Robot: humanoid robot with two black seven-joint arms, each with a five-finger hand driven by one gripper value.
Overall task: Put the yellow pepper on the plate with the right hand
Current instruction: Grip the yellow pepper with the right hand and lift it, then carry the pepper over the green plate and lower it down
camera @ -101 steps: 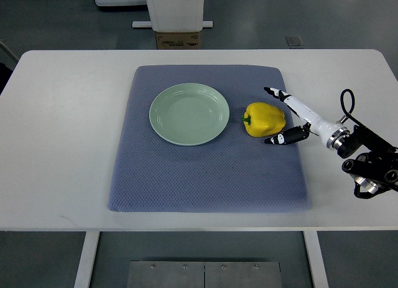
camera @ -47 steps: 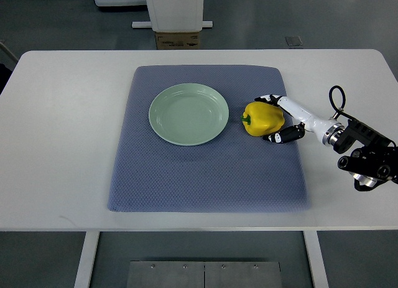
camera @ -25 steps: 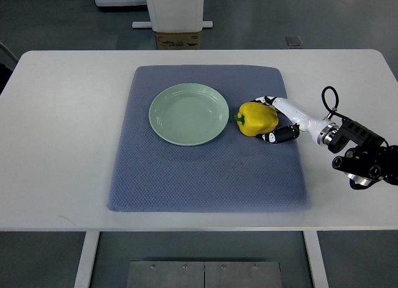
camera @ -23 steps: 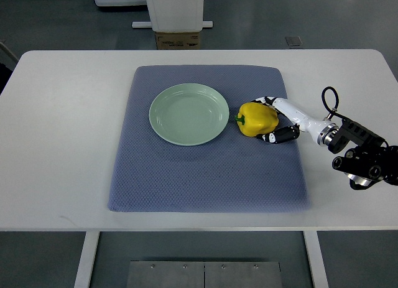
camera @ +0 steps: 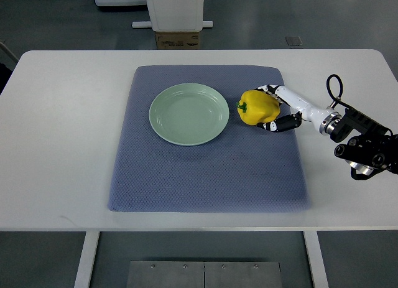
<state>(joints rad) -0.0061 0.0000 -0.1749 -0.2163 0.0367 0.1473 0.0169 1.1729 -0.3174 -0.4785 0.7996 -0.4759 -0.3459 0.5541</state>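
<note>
Yellow pepper [camera: 257,107] shows in the top view as a glossy, blocky fruit with rounded lobes, bright yellow all over, carrying a short dark green stem on its left side. It lies on its side with its long axis running roughly left to right across the picture, the stem end pointing toward the plate [camera: 189,113] and the blunt end toward the right hand [camera: 276,109]. The pepper sits over the blue-grey mat [camera: 205,170], just to the right of the pale green plate and apart from its rim by a narrow strip of mat; whether it rests on the mat or is lifted slightly off it cannot be told from this steep angle. The right hand reaches in from the picture's right edge on a black forearm and meets the pepper at its right end. Its fingers [camera: 281,124] are curled around the fruit, one black-tipped digit lying along the upper right edge and another wrapping under the lower right edge, so the pepper is held between them. The mat lies on a white table [camera: 62,126], and the plate on it holds nothing.
</note>
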